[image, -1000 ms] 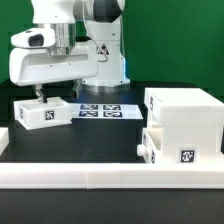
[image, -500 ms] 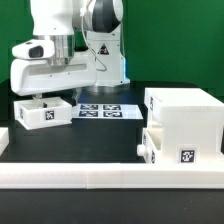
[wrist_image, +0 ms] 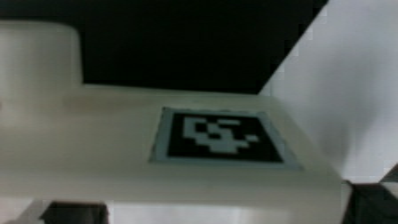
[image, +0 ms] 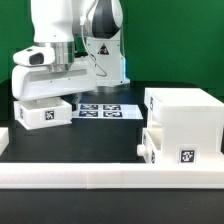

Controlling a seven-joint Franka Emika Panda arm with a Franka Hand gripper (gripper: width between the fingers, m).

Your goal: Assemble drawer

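Exterior view: the loose tray (image: 42, 112) sits on the black table (image: 100, 140) at the exterior view's left, just beside the marker board (image: 103, 108), with its tagged face toward the camera. The housing (image: 185, 115) stands well apart at the exterior view's right, and a second tray (image: 180, 148) with its knob (image: 140, 150) appears already seated in the lower slot. The gripper (image: 42, 97) hangs directly over the loose tray, low enough that the wrist body hides the fingers; the jaws are parted. The wrist view is blurred and shows both fingertips, wide apart, and a tag (wrist_image: 221, 136) on a white surface very close to the lens, which suggests the hand is at or near grasp height. The step in hand is judged to be picking up this tray for insertion into the housing. To do it well, centre the fingers across one tray wall, not the rim corner, so the tray hangs level. Confirm full closure before lifting. Lift straight up to clear the marker board, then carry it toward the open slot with the knob facing outward. A white rail (image: 100, 180) borders the near edge.
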